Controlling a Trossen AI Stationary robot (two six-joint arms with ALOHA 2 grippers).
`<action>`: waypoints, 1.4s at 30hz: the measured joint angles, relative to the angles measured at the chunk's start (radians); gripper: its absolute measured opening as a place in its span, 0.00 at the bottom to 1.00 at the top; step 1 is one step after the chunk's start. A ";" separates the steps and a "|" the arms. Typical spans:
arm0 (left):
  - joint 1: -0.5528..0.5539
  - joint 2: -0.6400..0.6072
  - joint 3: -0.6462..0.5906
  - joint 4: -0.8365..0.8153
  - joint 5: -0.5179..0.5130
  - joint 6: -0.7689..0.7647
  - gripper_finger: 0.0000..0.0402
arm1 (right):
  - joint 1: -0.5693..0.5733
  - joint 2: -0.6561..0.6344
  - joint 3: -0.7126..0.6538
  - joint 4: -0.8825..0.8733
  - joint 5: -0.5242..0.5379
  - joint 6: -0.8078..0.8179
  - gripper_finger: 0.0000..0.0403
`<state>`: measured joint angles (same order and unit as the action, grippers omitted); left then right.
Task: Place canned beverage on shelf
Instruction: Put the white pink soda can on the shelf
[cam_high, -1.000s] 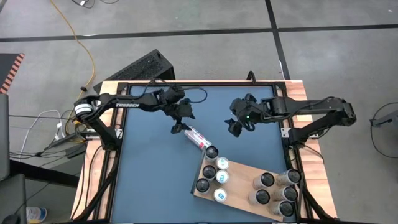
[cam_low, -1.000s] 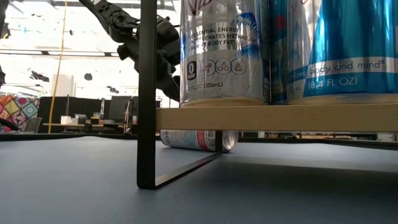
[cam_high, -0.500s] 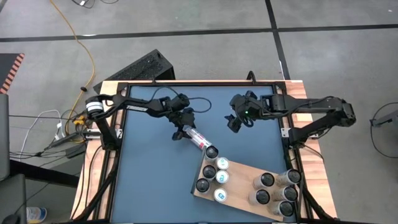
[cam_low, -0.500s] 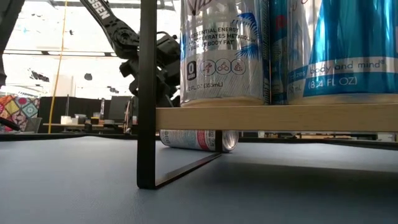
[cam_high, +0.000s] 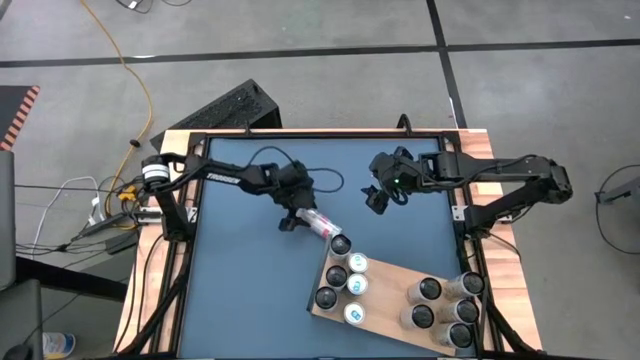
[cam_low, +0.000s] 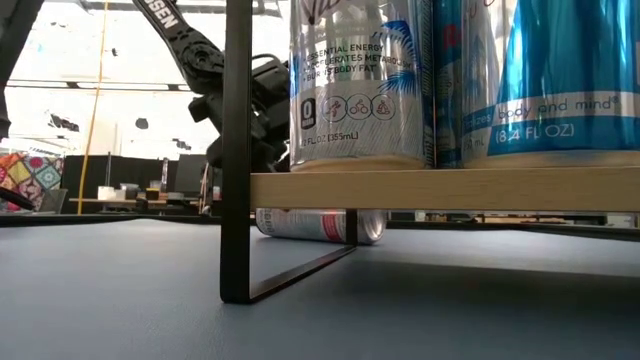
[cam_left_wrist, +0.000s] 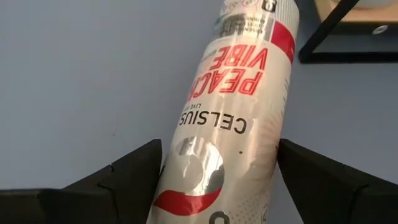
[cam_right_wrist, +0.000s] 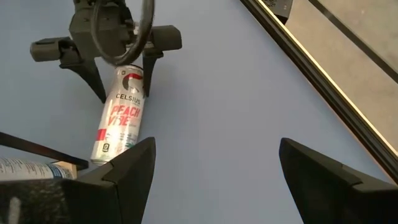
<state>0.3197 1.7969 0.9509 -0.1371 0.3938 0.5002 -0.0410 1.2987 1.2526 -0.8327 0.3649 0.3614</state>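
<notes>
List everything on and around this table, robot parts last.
tabletop: one, blue-grey, inside a black frame.
shelf: one, light-brown wood, over the tabletop's right part, raised on black legs.
upright cans: about eleven, silver and blue, in two clusters on the shelf.
lying can: one, white with red lettering, on its side on the tabletop at the shelf's corner.
yellow cable: one, on the floor beyond the table.
left gripper: one, dark, open, fingers either side of the lying can.
right gripper: one, dark, open, over the bare tabletop, apart from the cans.
</notes>
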 joint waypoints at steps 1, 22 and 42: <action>-0.004 0.000 0.003 -0.011 -0.018 -0.009 0.73 | 0.000 0.000 0.000 0.000 0.000 -0.003 0.80; -0.098 0.009 0.347 -0.622 -0.667 0.131 0.62 | 0.000 0.000 0.000 0.009 0.001 -0.004 0.80; -0.210 0.007 0.372 -0.665 -1.390 0.648 0.62 | -0.001 -0.003 0.000 0.079 0.005 -0.059 0.80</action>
<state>0.1099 1.8038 1.3224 -0.8025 -0.9962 1.1480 -0.0418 1.2961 1.2526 -0.7540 0.3695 0.3023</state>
